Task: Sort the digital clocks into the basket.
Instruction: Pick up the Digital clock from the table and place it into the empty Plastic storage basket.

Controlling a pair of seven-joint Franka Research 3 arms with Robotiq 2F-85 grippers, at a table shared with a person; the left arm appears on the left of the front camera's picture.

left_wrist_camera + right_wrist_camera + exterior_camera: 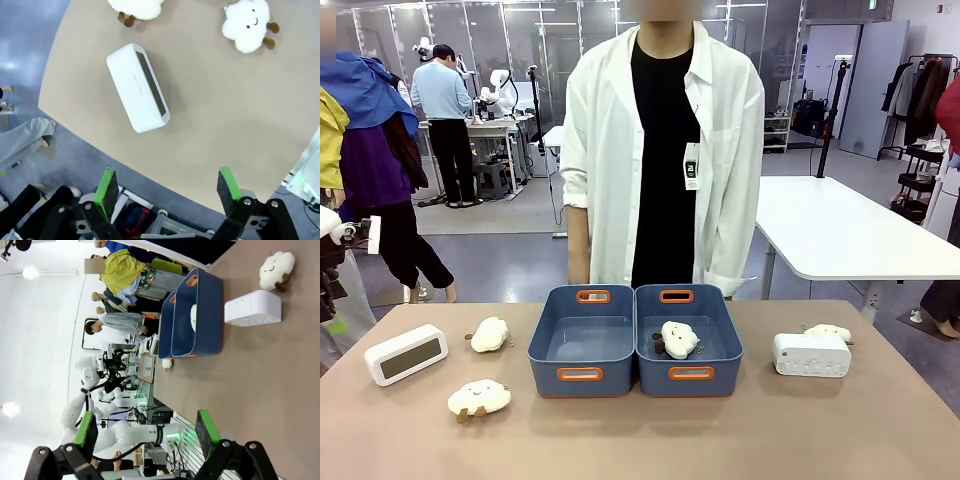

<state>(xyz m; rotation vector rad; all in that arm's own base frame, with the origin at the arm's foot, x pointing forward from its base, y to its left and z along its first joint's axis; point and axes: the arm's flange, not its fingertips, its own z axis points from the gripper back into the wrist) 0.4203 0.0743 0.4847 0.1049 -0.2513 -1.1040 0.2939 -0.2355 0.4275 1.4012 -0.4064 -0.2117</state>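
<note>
One digital clock lay on the tabletop at nine o'clock from the left basket, and the second clock at three o'clock from the right basket, each perhaps set near one arm. A plush toy sat in the right basket, so the clocks likely belonged in the left. The left end effector and right end effector stood wide and empty.

We're looking at a lab-style workspace here: glass partition walls along the back, a grey floor, and a long white table off to the side. In the distance someone stands at a cluttered workbench. The person across our tan table wears a clipped-on badge.
</note>
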